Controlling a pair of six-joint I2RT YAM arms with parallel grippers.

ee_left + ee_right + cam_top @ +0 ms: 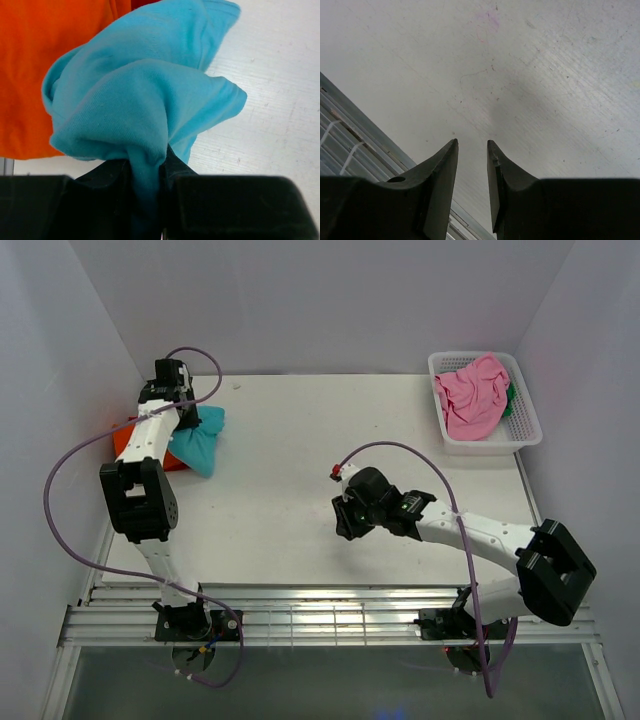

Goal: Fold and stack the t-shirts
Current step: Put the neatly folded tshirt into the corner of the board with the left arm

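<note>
While my left gripper [161, 182] clamps the crumpled teal cloth t-shirt [145, 100], the pink cloth t-shirt [472, 395] lies unfolded; my right gripper [472, 145] hangs parted, empty.

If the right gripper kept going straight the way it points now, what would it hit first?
Probably the bare table: the right gripper points down at it, with no cloth in the line. Depth is unclear.

The white table [300, 465] carried an orange t-shirt [124, 443] lying flat at its far left edge, a bunched teal t-shirt [203, 445] touching it on the right, and a white lattice basket [490, 446] in the far right corner, well apart
</note>
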